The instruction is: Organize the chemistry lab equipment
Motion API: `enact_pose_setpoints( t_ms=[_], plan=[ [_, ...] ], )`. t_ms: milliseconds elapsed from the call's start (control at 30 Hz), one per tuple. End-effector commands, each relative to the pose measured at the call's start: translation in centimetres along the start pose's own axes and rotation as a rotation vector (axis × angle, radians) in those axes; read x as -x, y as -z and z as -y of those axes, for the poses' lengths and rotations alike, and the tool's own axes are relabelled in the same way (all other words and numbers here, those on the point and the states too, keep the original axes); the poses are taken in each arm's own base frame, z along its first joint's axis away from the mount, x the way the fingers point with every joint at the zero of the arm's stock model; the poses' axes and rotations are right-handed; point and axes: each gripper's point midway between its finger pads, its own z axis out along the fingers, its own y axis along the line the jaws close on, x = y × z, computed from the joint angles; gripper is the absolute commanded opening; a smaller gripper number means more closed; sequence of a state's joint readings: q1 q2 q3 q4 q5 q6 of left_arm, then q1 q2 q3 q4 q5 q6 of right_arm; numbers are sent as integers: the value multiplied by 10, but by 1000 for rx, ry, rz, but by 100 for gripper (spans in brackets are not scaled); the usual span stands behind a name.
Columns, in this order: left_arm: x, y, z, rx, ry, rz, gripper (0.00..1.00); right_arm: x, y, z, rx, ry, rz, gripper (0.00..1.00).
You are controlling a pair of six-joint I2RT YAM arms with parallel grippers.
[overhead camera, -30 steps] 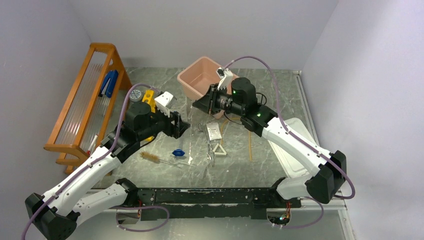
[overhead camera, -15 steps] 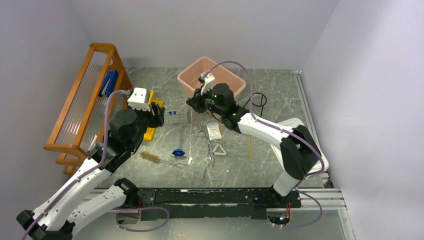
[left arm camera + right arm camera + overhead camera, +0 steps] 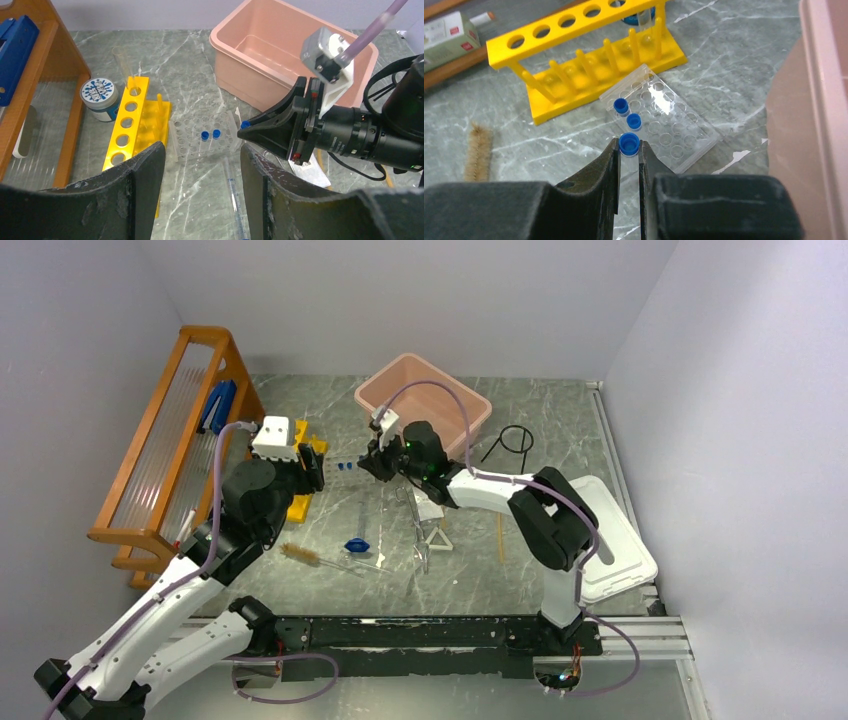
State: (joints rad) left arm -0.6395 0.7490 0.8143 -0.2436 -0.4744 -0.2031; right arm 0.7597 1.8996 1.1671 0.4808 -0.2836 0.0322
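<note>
My right gripper [image 3: 629, 150] is shut on a blue-capped clear tube [image 3: 629, 144], held upright just over the near edge of a clear well plate [image 3: 674, 130]. Two more blue-capped tubes [image 3: 621, 105] stand in that plate. The yellow tube rack [image 3: 574, 65] lies just left of it. My left gripper [image 3: 202, 165] is open and empty above the table, facing the clear plate [image 3: 192, 142] and the right gripper [image 3: 246, 127]. A thin graduated cylinder [image 3: 232, 190] lies below the left fingers. Metal tongs [image 3: 420, 540], a white triangle [image 3: 437, 539] and a brown brush [image 3: 300, 555] lie mid-table.
The pink tub [image 3: 420, 390] stands at the back, with a black wire tripod [image 3: 513, 439] to its right. A white lid [image 3: 615, 550] lies at the right edge. A wooden rack [image 3: 170, 440] fills the left side. A white jar [image 3: 100, 97] sits by the yellow rack.
The right arm has swung left from the pink tub's front down to the clear plate, carrying the tube. The left gripper has drawn back left beside the yellow rack and narrowed slightly.
</note>
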Motion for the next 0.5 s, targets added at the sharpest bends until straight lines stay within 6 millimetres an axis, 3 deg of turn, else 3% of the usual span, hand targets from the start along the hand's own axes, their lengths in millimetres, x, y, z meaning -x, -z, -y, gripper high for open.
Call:
enact_pose_setpoints(
  t_ms=[0, 467],
  plan=[
    [3, 0, -4, 25, 20, 19, 61, 10, -9, -7, 61, 96, 58, 5],
    [1, -2, -6, 40, 6, 13, 61, -12, -28, 6, 37, 139, 13, 5]
  ],
)
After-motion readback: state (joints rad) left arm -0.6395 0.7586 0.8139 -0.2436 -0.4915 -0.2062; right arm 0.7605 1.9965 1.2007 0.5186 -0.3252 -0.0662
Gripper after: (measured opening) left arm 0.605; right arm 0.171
